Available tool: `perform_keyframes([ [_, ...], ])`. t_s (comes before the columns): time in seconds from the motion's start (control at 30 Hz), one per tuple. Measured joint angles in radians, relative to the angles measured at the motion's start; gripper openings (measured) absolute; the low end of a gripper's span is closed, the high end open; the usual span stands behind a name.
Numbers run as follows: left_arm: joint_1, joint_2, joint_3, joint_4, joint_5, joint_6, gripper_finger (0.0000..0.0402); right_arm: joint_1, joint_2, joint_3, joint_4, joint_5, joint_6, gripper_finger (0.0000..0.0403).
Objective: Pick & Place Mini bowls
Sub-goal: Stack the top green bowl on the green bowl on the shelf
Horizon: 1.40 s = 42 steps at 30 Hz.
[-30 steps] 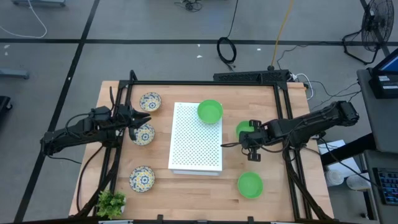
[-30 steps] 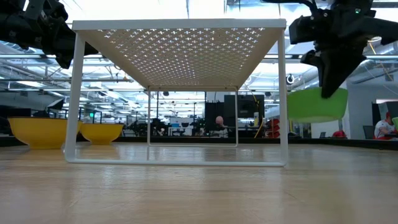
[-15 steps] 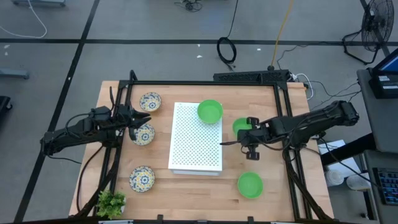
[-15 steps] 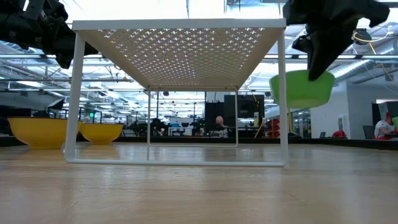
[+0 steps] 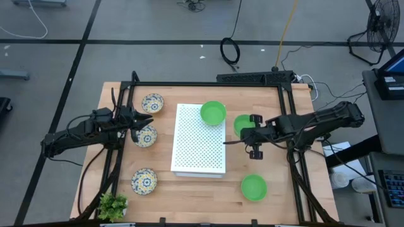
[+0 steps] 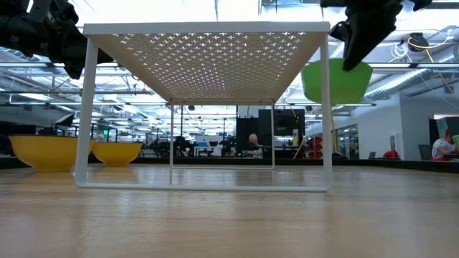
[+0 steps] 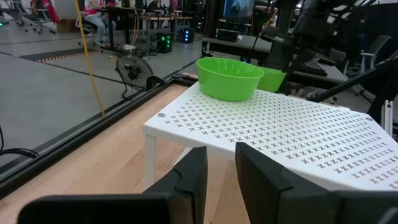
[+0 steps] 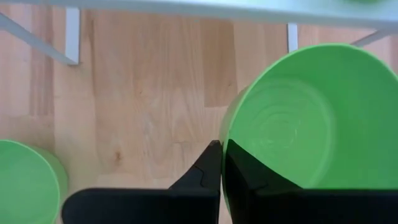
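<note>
Left gripper (image 5: 146,123) hovers over the left side of the tabletop (image 5: 196,195), above the middle patterned bowl (image 5: 145,136). Its fingers (image 7: 189,177) stand apart with nothing between them, probably waiting its turn. Two more patterned bowls sit on the same side: one (image 5: 152,102) toward the far-left corner, one (image 5: 144,181) toward the near-left corner, with a small plant (image 5: 112,205) at that corner.

The white perforated board (image 5: 199,140) stands on legs mid-table. A green bowl (image 5: 213,112) sits on its far-right corner, so this looks like the drop surface.

Right gripper (image 5: 238,142) pinches the rim of a second green bowl (image 5: 243,125), carrying it in the air just beside the board's right edge, about level with its top. The pinched rim lets the bowl hang clear for setting down. Most of the board is bare, with plenty of room. The risk is clipping the board's edge or the seated bowl.

The third green bowl (image 5: 254,187) rests near the tabletop's near-right corner.
</note>
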Motion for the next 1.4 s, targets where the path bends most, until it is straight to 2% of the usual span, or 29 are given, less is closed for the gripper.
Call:
perform_keyframes([
  [0.93,0.000,0.000,0.000,0.001,0.000,0.000,0.0088,0.000,-0.001,0.141,-0.022,0.026,-0.090,0.0000],
  [1.13,0.000,0.000,0.000,0.001,0.000,0.000,0.0088,0.000,0.000,0.168,-0.030,0.075,-0.099,0.0000],
  [1.4,0.000,0.000,0.000,0.001,0.000,0.000,0.0088,0.000,0.000,0.222,-0.029,0.075,-0.133,0.0000],
])
